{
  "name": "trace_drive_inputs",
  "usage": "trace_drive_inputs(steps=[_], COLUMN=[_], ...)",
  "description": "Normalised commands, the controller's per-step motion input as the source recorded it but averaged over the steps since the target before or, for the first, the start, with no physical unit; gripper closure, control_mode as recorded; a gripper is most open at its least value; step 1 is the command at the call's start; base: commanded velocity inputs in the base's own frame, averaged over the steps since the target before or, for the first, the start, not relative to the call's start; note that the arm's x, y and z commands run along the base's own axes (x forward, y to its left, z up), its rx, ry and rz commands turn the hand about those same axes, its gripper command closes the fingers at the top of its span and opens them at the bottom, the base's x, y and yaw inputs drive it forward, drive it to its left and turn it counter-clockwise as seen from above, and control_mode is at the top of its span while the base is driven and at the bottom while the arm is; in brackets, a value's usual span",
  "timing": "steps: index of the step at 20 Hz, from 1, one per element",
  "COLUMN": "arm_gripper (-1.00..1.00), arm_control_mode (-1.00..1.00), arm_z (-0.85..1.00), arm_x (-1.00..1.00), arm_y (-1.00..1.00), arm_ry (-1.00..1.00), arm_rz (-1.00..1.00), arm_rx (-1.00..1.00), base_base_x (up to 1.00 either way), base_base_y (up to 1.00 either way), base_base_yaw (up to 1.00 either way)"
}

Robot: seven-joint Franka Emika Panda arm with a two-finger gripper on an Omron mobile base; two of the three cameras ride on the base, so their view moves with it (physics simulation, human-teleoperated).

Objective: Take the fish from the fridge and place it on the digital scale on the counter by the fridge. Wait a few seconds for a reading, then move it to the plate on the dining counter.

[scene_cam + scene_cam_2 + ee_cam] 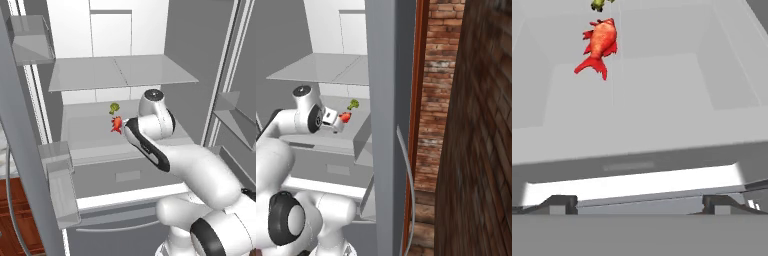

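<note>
The fridge [130, 75] stands with its doors swung wide, and the arm reaches into its white interior, so the step in hand looks like the first one: fetching the fish. Nothing has been lifted yet.

A glass shelf [122, 72] runs across above the hand, and door bins [60, 185] hang on the open door to the hand's left in the left base view. The lower shelf [642, 100] stretches out ahead of the hand and carries both small items.

The hand [639, 202] sits at the front edge of that lower shelf, its two tips spread wide with nothing between them. In the hand view the tips rise at the bottom, far apart, and between them show the fridge's white bottom ledge and the grey front below it.

The fish [599, 45] lies flat on the shelf ahead of the hand and off to its left, tail pointing back toward the hand, head pointing deeper in. It is well apart from the tips in the hand view, though the left base view shows it just beside the wrist.

A green lump [114, 107] sits just beyond the fish, nearly touching its head end.

The next move probably calls for shifting the hand left and forward until the fish lies between the spread tips, then lowering and closing across its body. The tips should stop short of the green lump so it is not caught or knocked deeper.
</note>
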Motion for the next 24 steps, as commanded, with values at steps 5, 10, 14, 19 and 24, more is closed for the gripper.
trace_drive_inputs(steps=[5, 10, 14, 19, 24], arm_gripper=[-1.0, -1.0, -1.0, -1.0, -1.0], arm_control_mode=[-1.0, -1.0, -1.0, -1.0, -1.0], arm_z=[-0.01, -0.08, -0.11, -0.17, -0.3], arm_x=[0.48, 0.45, 0.34, 0.29, 0.23], arm_y=[0.11, 0.21, 0.17, 0.13, 0.11], arm_ry=[0.0, 0.0, -0.02, -0.02, 0.0], arm_rz=[-0.08, -0.07, -0.07, -0.06, -0.05], arm_rx=[0.0, 0.0, 0.0, 0.0, 0.0], base_base_x=[0.0, 0.0, 0.0, 0.0, 0.0], base_base_y=[0.0, 0.0, 0.0, 0.0, 0.0], base_base_yaw=[0.0, 0.0, 0.0, 0.0, 0.0])
